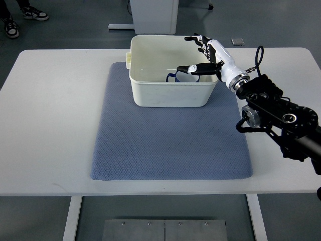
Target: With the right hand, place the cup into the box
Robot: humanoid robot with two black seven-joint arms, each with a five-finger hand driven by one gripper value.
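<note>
Box: a white rectangular plastic box [170, 93] stands on the far part of a blue-grey woven mat [165, 140].
Contents: a white cup with a dark blue handle [184, 78] lies inside the box, at its right side.
Cup direction: handle points left; its long axis cannot be told.
Right hand: the black-and-white right hand [203, 52] hovers over the box's right rim, fingers loosely spread; whether its thumb touches the cup is unclear.
</note>
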